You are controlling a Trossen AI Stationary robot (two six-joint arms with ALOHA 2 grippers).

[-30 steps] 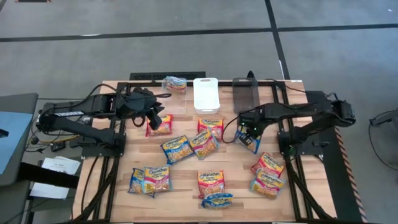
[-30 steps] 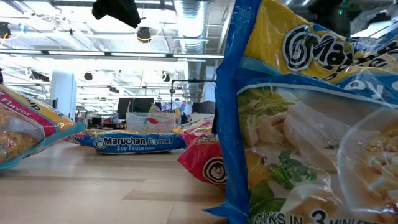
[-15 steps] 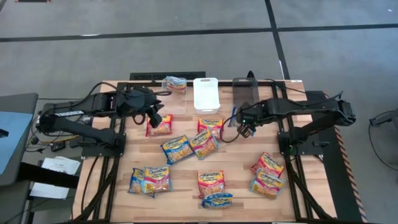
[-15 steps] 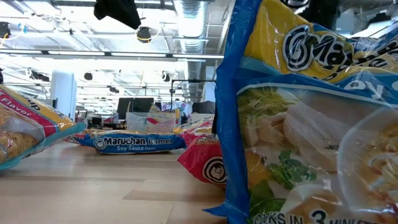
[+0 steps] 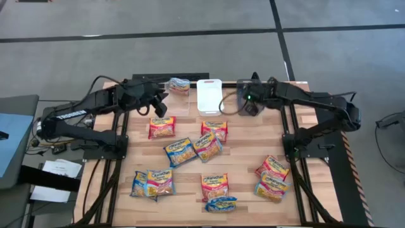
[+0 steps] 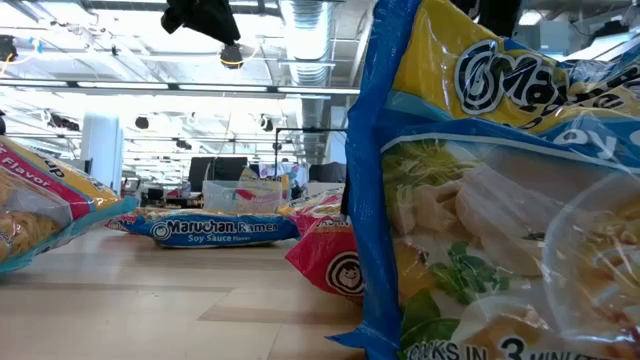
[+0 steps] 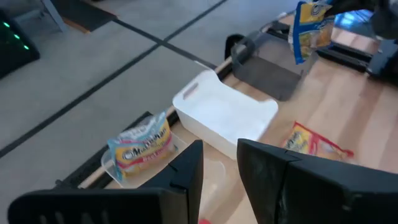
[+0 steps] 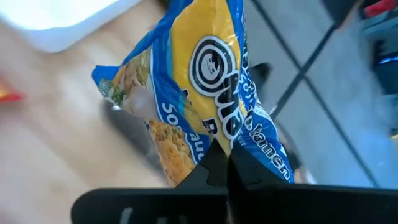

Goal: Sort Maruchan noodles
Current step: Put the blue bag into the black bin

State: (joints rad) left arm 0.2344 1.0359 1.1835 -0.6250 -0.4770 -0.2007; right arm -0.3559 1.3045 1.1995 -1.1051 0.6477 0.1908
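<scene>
Blue-edged, the noodle packet [image 8: 205, 106] hangs from the right pincer [image 8: 227, 163], which is closed tight on its upper edge. This pincer is above the grey bin [image 5: 248, 95] at the far edge of the counter [image 5: 240, 174], toward the right corner. The left pincer [image 7: 219, 165] hovers near the far left part of the counter, its fingers a narrow gap apart and holding nothing. Just beyond it is the clear bin [image 7: 140, 168] with one packet [image 7: 140, 146] standing inside. The white bin [image 7: 224, 115] stands between the clear one and the grey one. Other packets [image 5: 193, 147] lie scattered on the wooden counter, from the middle to the near edge; one blue packet [image 5: 221, 204] lies at the near edge.
</scene>
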